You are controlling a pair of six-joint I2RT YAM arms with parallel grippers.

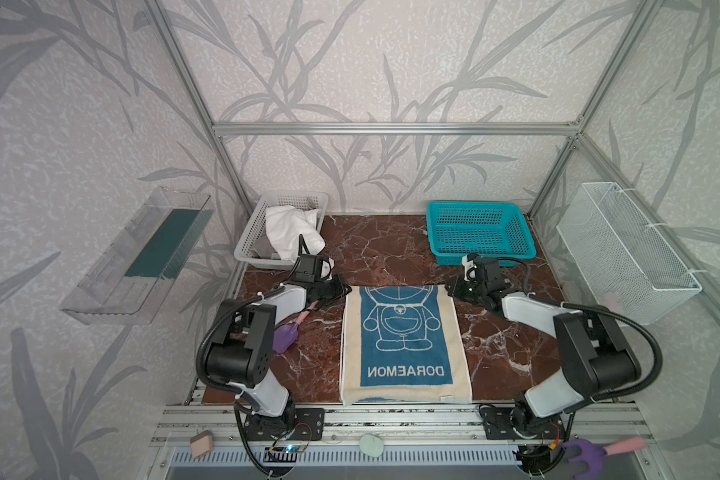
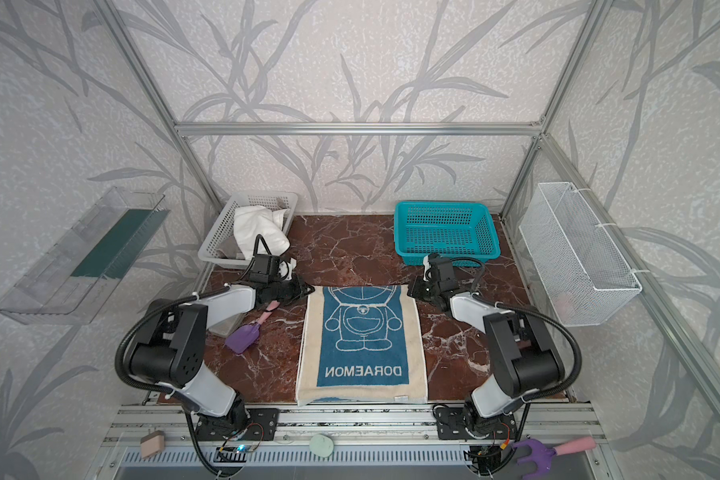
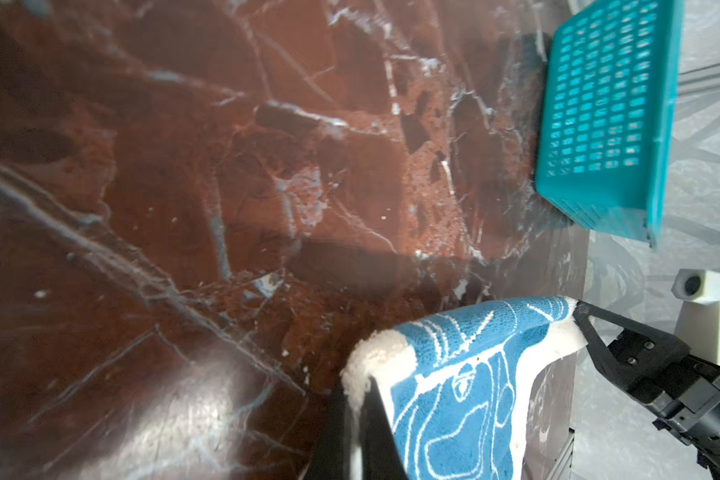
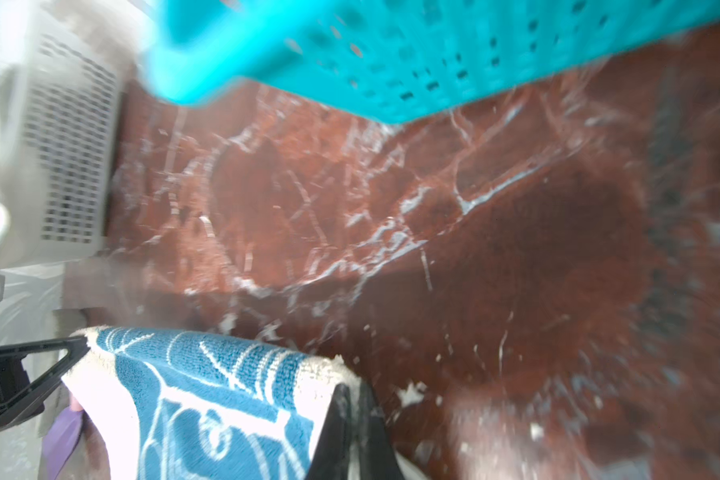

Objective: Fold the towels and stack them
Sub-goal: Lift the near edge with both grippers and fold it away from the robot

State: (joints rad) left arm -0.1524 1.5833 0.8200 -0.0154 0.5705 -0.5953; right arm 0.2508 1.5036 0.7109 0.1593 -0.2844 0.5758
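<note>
Two corners are pinched. Your left gripper (image 1: 344,289) is clamped tight on the far left corner of the blue-and-cream towel (image 1: 406,345), and your right gripper (image 1: 449,289) is clamped on its far right corner. In the left wrist view the cream corner sits between the black fingers (image 3: 379,432), and the far edge runs across to the other gripper's tip, raised a little off the table (image 1: 391,249) and sagging slightly between the two.

The rest of the towel lies flat in the middle of the table, picture side up with the lettering towards the near end. Its long edges run straight from near to far. Its near edge reaches the table's near edge, where a thin blue strip shows along the hem.

For room, you have bare marble beyond the far edge, between the towel and the two baskets at the back. The white basket (image 1: 250,232) stands at the far left, with the white towel (image 1: 292,230) heaped in it and spilling over its near rim, close behind your left wrist. A bit of the grey towel (image 1: 262,248) shows beneath it. The teal basket (image 1: 432,228) stands at the far right, just behind your right wrist.

To the right of the towel the marble is bare out to your right arm. To the left a purple scoop (image 1: 285,336) lies near the towel's left edge, partly under your left arm.
</note>
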